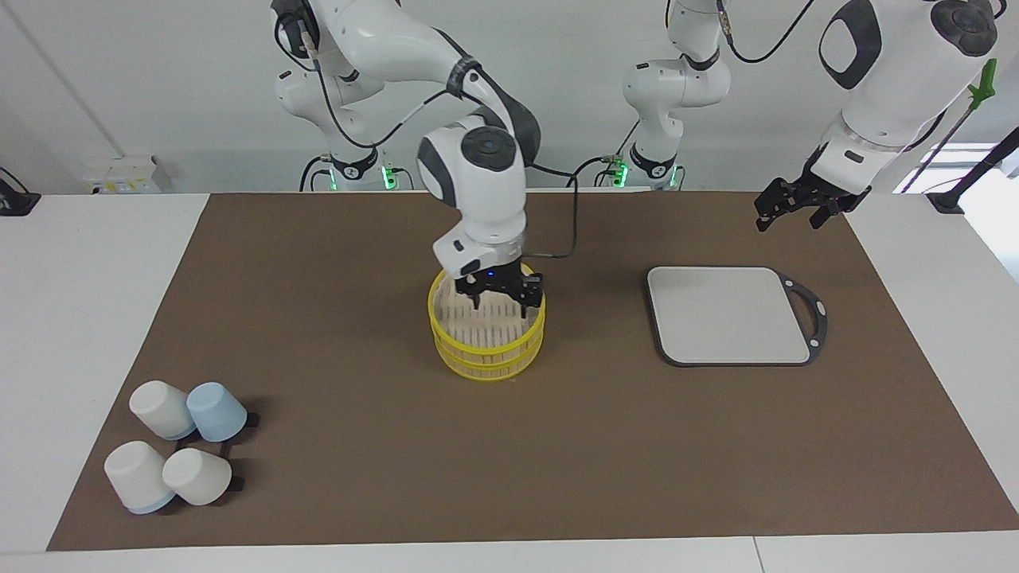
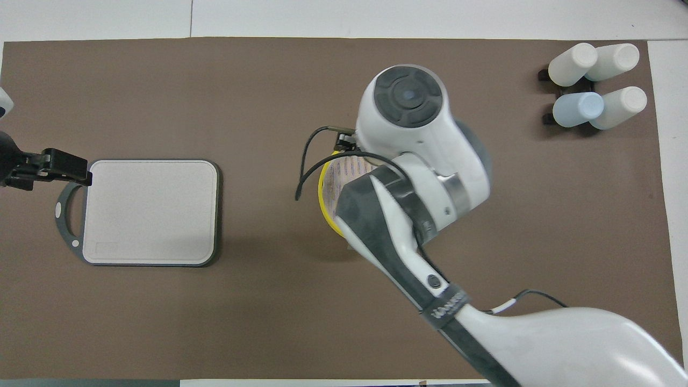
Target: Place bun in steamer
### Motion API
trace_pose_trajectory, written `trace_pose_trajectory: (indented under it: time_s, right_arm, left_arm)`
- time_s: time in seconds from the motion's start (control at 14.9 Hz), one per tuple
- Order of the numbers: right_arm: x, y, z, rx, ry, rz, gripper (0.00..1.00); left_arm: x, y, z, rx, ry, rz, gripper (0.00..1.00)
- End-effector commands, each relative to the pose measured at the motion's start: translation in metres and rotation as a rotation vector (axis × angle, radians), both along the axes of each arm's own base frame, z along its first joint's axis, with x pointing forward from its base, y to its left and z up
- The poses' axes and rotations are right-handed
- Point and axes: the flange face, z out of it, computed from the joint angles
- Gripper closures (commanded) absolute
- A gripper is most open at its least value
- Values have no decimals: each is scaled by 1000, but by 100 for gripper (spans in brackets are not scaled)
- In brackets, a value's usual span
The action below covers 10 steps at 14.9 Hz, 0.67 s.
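Observation:
The steamer [image 1: 487, 350] is a two-tier bamboo basket with yellow rims at the middle of the brown mat. In the overhead view only part of its rim [image 2: 324, 200] shows beside the right arm. My right gripper [image 1: 502, 304] is open, with its fingers spread above the steamer, higher than the top rim. Nothing shows between the fingers. The bun does not show in either view. My left gripper [image 1: 788, 213] is open and waits in the air at the left arm's end of the table, over the mat beside the grey board's handle; it also shows in the overhead view [image 2: 51, 167].
A grey flat board with a handle [image 1: 728, 314] lies toward the left arm's end, also in the overhead view [image 2: 148, 212]. Several white and blue cups [image 1: 179, 450] lie on a rack at the right arm's end, farther from the robots, also seen from overhead [image 2: 591, 80].

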Motion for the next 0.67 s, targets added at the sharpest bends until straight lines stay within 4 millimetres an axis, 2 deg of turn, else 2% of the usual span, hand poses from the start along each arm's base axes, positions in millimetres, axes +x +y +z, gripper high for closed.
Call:
trace_pose_trajectory:
  time_s: [0.0, 0.13, 0.34, 0.4, 0.47, 0.6]
  right_arm:
    - [-1, -94, 48, -12, 22, 166, 0]
    - [4, -167, 75, -15, 1, 237, 0]
    - [-7, -238, 99, -19, 28, 298, 0]
    - [-15, -258, 106, -15, 50, 292, 0]
    - [-24, -268, 111, -10, 74, 280, 0]
    - [-37, -277, 114, -6, 89, 261, 0]
  left_arm:
    - [-2, 2, -1, 14, -15, -16, 0]
    - [-2, 2, -3, 14, -13, -16, 0]
    - [-2, 2, -3, 14, -13, -16, 0]
    - [-2, 2, -3, 14, -15, -16, 0]
    - [-2, 2, -3, 14, -13, -17, 0]
    - [-2, 2, -3, 14, -15, -17, 0]
